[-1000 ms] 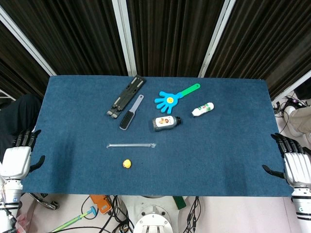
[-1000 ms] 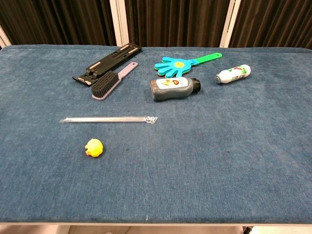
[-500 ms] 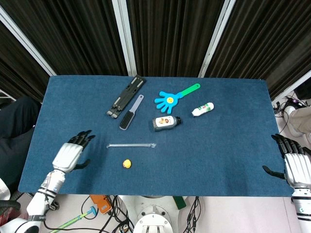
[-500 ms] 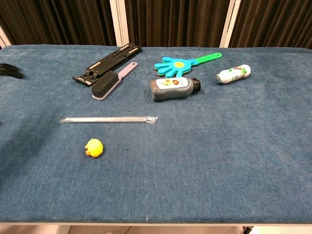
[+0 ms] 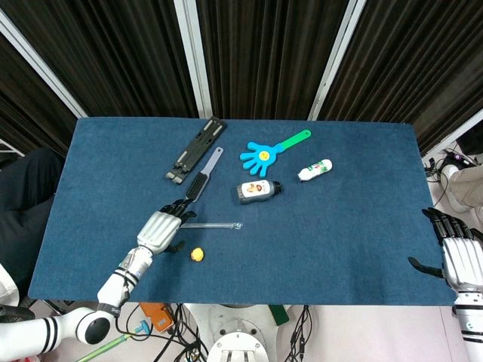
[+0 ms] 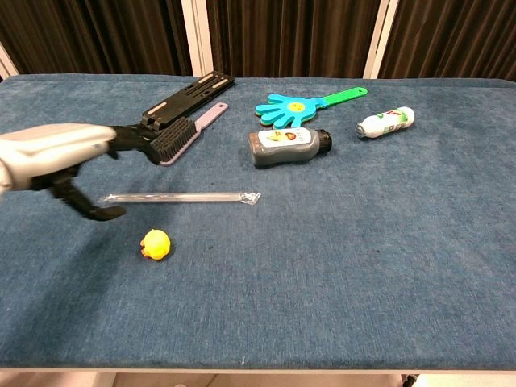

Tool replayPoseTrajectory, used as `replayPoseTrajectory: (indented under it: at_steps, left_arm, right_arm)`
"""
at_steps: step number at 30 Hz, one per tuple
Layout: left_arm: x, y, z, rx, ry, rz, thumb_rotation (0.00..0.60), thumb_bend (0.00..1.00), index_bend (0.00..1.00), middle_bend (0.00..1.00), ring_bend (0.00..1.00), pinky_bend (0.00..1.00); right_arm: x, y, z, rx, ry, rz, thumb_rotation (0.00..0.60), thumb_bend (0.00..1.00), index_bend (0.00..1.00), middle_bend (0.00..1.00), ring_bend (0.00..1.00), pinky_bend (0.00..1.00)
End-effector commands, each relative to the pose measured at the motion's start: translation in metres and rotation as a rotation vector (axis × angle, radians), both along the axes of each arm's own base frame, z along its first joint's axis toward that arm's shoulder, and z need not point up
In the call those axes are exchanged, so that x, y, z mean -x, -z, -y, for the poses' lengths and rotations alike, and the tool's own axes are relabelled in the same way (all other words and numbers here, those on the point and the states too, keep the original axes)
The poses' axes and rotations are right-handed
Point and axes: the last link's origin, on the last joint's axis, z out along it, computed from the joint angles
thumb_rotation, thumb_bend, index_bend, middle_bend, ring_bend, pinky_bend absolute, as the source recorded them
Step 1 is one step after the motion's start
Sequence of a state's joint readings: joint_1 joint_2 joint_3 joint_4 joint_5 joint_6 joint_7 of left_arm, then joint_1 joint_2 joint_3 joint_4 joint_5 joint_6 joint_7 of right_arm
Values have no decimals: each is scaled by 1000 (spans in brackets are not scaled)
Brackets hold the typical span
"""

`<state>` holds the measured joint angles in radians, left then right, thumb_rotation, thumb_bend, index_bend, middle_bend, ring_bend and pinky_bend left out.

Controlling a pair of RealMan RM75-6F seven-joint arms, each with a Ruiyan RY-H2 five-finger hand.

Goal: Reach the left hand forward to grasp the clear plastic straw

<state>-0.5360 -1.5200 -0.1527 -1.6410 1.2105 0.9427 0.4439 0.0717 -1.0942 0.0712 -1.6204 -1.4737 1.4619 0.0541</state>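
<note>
The left hand (image 5: 160,229) hovers with fingers spread, holding nothing, over the left end of the straw (image 5: 212,225), which lies flat mid-table. A yellow ball (image 5: 197,255) sits just nearer; a brush (image 5: 202,178) lies just beyond. The right hand (image 5: 459,259) rests spread and empty at the table's (image 5: 355,249) right edge.

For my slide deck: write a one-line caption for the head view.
Left hand open over the clear straw's left end, right hand idle at the table edge.
</note>
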Motion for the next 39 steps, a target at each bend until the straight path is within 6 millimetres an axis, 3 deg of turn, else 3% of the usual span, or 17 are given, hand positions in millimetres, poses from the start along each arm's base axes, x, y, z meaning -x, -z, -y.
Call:
replayPoseTrajectory:
  at_steps: [1, 16, 28, 39]
  left_arm:
    - [-4, 10, -10, 13, -1, -18, 600, 268, 245, 0, 21, 203]
    - [-6, 36, -27, 30, -34, -56, 600, 276, 351, 0, 23, 203]
    - [-14, 48, -27, 45, -26, -31, 600, 308, 427, 0, 23, 203]
    - [-27, 66, -26, 68, 6, -45, 600, 329, 556, 27, 32, 203]
  right_arm:
    - [0, 0, 0, 0, 1, 1, 600, 174, 176, 180, 184, 180]
    - [0, 0, -1, 4, -1, -6, 600, 175, 176, 180, 184, 156]
    - [0, 1, 1, 1, -2, -10, 600, 174, 176, 180, 184, 156]
    - [-1, 2, 1, 2, -7, -15, 600, 175, 176, 180, 184, 155]
